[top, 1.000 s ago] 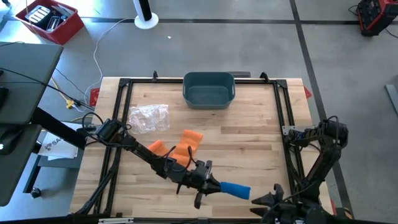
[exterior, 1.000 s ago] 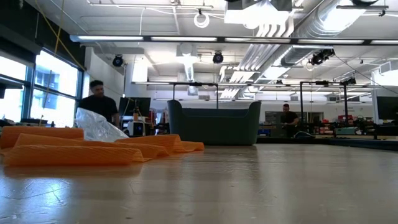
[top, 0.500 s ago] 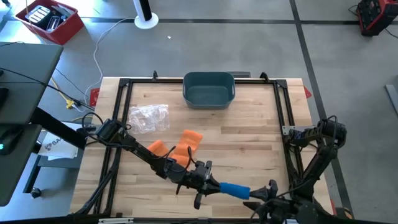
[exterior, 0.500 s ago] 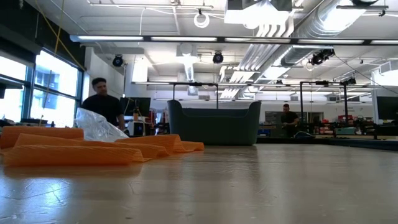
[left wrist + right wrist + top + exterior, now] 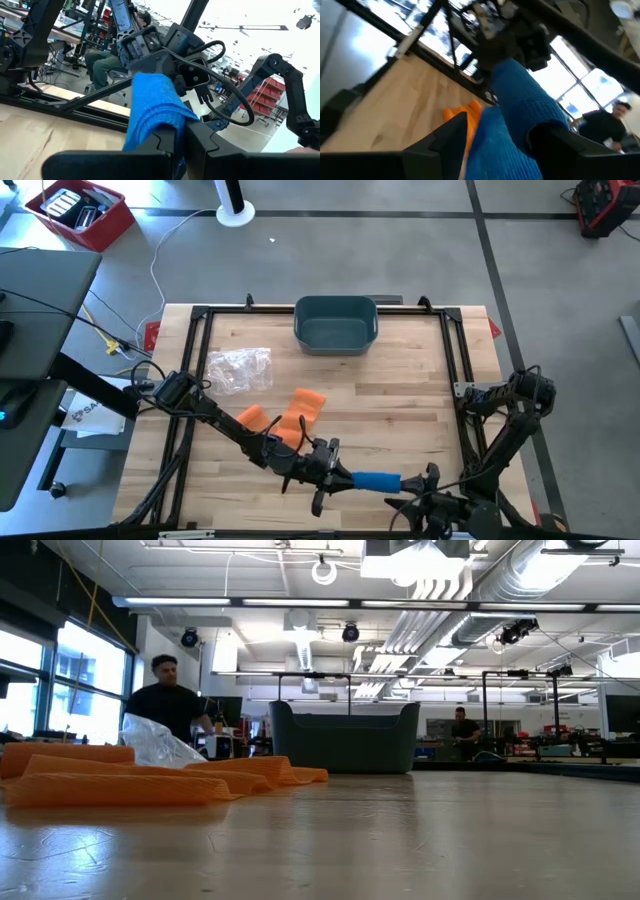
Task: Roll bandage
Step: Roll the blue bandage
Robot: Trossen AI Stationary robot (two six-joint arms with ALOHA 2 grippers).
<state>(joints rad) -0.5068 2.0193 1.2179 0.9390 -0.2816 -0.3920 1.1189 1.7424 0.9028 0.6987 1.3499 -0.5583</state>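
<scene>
At the wooden table's (image 5: 400,400) near edge, the left gripper (image 5: 335,477) was clamped on one end of the blue bandage (image 5: 376,481); the right gripper (image 5: 418,488) seemed spread around the other end. Farther back lay orange bandages (image 5: 291,418), crumpled plastic (image 5: 238,368), a teal bin (image 5: 336,323). Beyond stood a person (image 5: 165,705).

Orange bandages (image 5: 110,780) lie flat on the desk (image 5: 400,840) at the left, with a crumpled clear bag (image 5: 160,745) behind them. A dark bin (image 5: 345,737) stands farther back at the middle. Beyond the desk a person (image 5: 165,705) stands at the left and another (image 5: 460,730) farther off at the right.
</scene>
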